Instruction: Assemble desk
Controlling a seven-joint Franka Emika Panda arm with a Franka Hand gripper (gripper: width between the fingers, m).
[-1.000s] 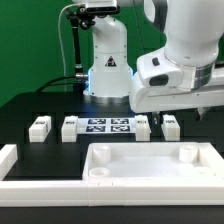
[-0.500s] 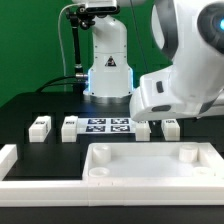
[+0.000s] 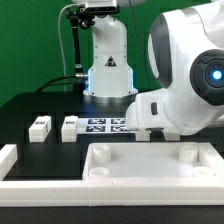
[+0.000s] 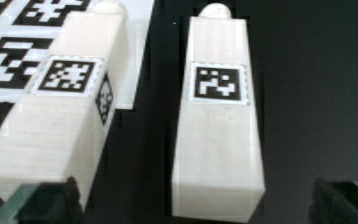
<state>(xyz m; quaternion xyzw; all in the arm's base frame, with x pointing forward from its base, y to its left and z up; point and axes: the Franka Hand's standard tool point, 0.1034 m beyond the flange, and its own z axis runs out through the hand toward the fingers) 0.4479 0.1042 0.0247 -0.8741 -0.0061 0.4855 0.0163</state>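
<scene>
Desk top [image 3: 150,165] lies flat at the front of the black surface [image 3: 50,108], rim up, round sockets in its corners, no legs fitted. Behind it, toward the exterior view's left, 2 tagged legs sit loose: the outer leg [image 3: 40,127], and the second leg [image 3: 70,127] just beside the marker board [image 3: 105,126].

Wrist view shows 2 more lying lengthwise, side by side w/ a narrow gap, tags up. The board-side leg [image 4: 69,100] runs right along the marker board's edge. The far leg [image 4: 220,110] is on its other side.

Tool [image 4: 194,200] is released, fingers [image 4: 43,200] spread wide, grasping nothing. The far leg lies btwn them, no contact visible.

Arm [image 3: 185,90] fills the exterior view's right, low over the surface, blocking those 2 legs from that cam. White border rail [image 3: 8,155] sits at the surface's edge, exterior view's left.
</scene>
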